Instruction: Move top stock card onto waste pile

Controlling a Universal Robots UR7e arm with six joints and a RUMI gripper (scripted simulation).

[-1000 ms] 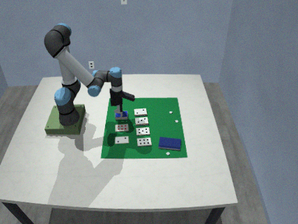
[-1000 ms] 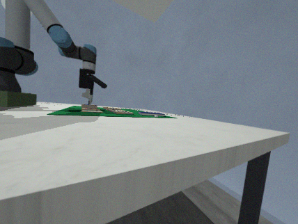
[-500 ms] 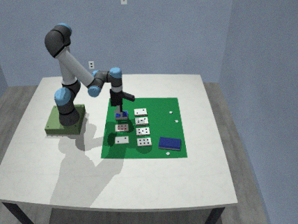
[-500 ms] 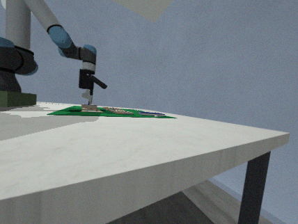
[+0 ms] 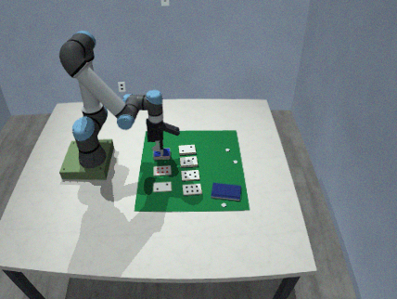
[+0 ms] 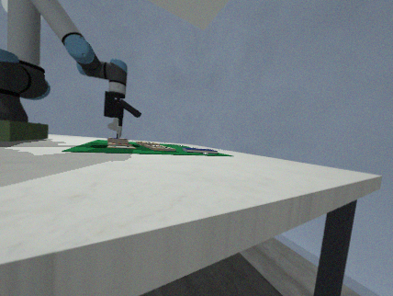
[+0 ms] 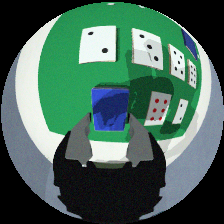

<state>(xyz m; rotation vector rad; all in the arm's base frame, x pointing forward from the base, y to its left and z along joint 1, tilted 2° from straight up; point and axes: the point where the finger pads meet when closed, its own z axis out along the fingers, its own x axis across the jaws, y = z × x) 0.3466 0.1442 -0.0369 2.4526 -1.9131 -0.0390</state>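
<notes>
A blue-backed card point(image 5: 163, 153) point(image 7: 110, 102) lies face down on top of a small pile at the far end of the left column on the green mat point(image 5: 218, 139) point(image 7: 60, 75). My gripper point(image 5: 161, 149) point(image 6: 117, 136) point(image 7: 109, 113) points straight down just over this card, with one finger on each side of it. The fingers stand a little apart from the card's edges, so the gripper is open. A face-up card with red pips point(image 5: 162, 170) point(image 7: 158, 106) lies beside the blue card in the same column. A thick blue deck point(image 5: 226, 191) point(image 7: 190, 42) lies at the mat's near right corner.
Another face-up card point(image 5: 162, 187) ends the left column. Several face-up cards with black pips point(image 5: 190, 175) point(image 7: 98, 45) form a second column. Small white chips point(image 5: 235, 162) lie on the right of the mat. The arm's green base point(image 5: 70, 162) stands left of the mat.
</notes>
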